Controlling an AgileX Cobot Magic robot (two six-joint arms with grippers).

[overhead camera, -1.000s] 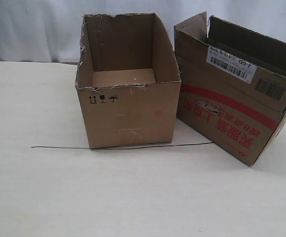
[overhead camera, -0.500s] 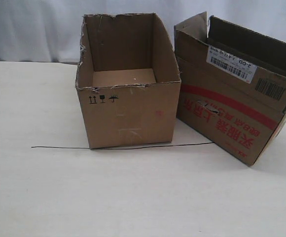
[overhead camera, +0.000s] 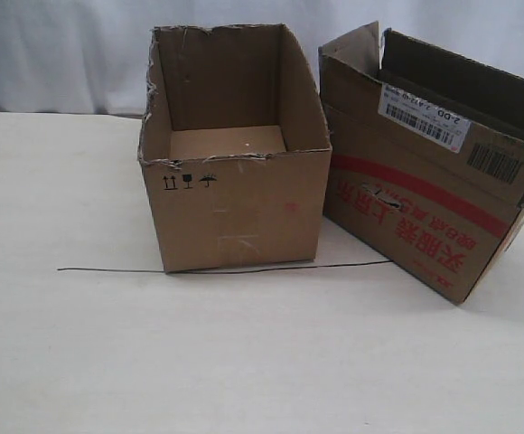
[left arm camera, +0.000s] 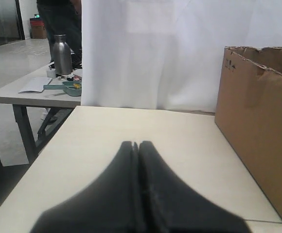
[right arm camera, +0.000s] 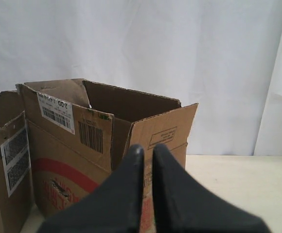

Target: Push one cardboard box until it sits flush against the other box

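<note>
From the exterior camera, the plain carton (overhead camera: 235, 194) stands open-topped mid-surface (overhead camera: 244, 362), its torn rim up and three small black symbols on its near face. At its 3 o'clock sits the red-printed carton (overhead camera: 420, 203), turned askew: the two nearly meet near their far corners, while a wedge of bare surface parts them nearer the camera. A thin black line (overhead camera: 108, 269) runs along the plain carton's near bottom edge. A white curtain (overhead camera: 63, 54) hangs behind; no arm shows here. At the left wrist, the left claw (left arm camera: 136, 145) is clenched on nothing, low over bare surface beside the plain carton's wall; a side table (left arm camera: 14, 94) with a steel bottle (left arm camera: 61, 54) stands beyond. At the right wrist, the right claw (right arm camera: 145, 148) is pinched nearly together, empty, facing the red-printed carton's corner, apart from it, below a barcode label (right arm camera: 56, 112).
</note>
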